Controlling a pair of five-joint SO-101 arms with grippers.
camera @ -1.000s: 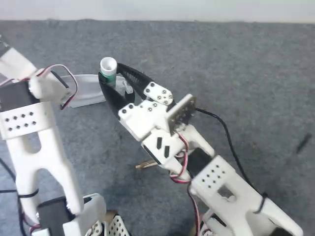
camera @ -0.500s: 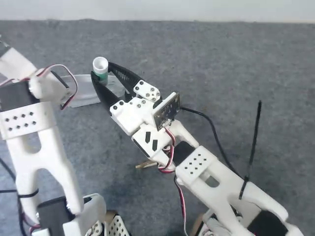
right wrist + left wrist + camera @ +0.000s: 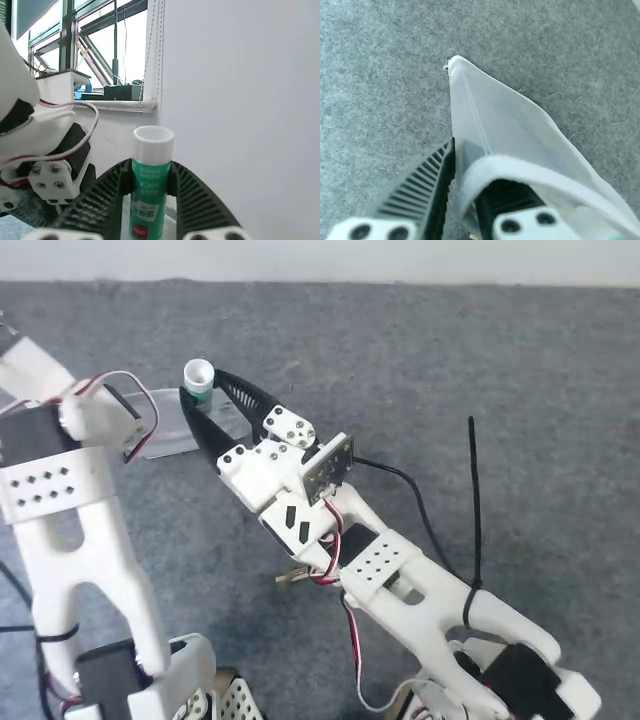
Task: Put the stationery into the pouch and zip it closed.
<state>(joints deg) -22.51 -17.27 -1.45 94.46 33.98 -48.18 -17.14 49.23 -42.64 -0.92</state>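
Tan item (image 3: 295, 577): lies on the grey mat (image 3: 520, 360) beneath the right arm (image 3: 420, 590), too hidden to identify.
Left gripper (image 3: 465, 170): raised above the mat, jaws pinching the open edge of the pouch (image 3: 510, 125).
Right gripper (image 3: 203, 390): jaws pinching the green body of the glue stick (image 3: 198, 378).
Stick's place: upright, white cap on top, over one end of the pouch in the high view.
Pouch's place: translucent white, held over the mat, with its closed corner farthest away.
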